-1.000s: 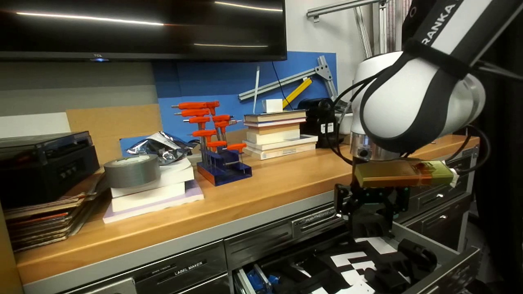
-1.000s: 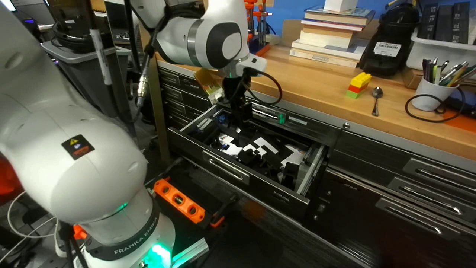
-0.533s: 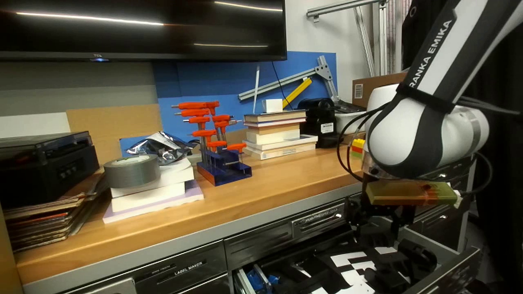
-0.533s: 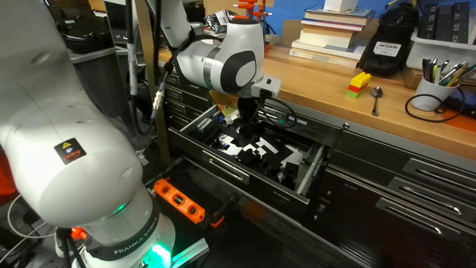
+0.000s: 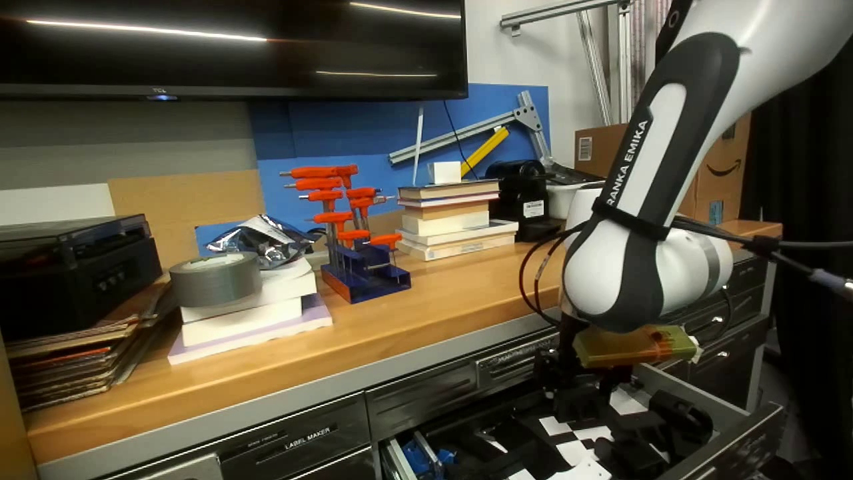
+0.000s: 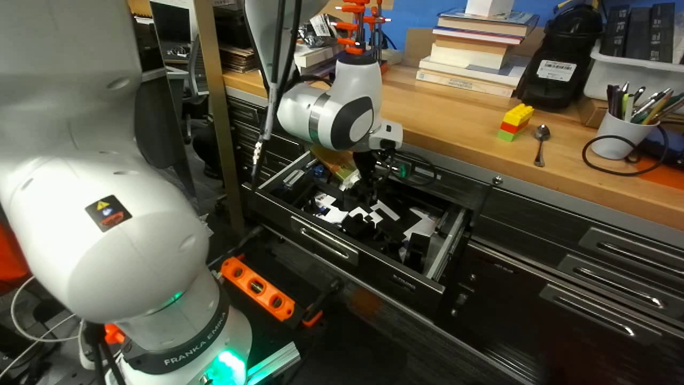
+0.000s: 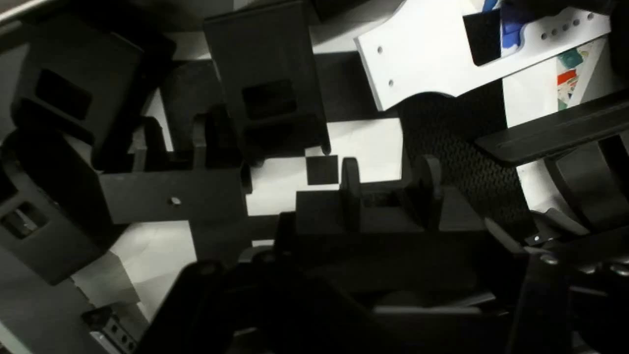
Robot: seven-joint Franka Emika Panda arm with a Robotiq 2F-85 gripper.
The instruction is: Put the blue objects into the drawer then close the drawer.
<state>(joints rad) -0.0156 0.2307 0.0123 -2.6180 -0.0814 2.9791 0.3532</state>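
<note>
- At far left in an exterior view, a black boxy device point(image 5: 76, 277) rests on a pile of flat sleeves point(image 5: 73, 370).
- Next, a duct tape roll point(image 5: 214, 283) and a silver foil bag point(image 5: 263, 239) sit on stacked books point(image 5: 245, 325), all on the wooden table point(image 5: 466, 280).
- T-handle hex keys point(image 5: 333, 218) with orange grips stand in a dark blue holder point(image 5: 368, 281).
- A book stack point(image 5: 448, 219) carries a small white box point(image 5: 445, 173).
- Below the table edge, the drawer point(image 6: 382, 275) is pulled out, its inside crowded with dark and white parts point(image 5: 578, 453).
- Over it points the claw point(image 5: 578, 388), clamped around a chunky near-black piece point(image 5: 578, 405); whether this touches those parts cannot be told.
- Further right, another chunky near-black piece point(image 5: 680, 410) lies in the drawer.
- At the right, a cardboard box point(image 5: 726, 187) stands on the table, partly behind the robot arm point(image 5: 656, 173).
</note>
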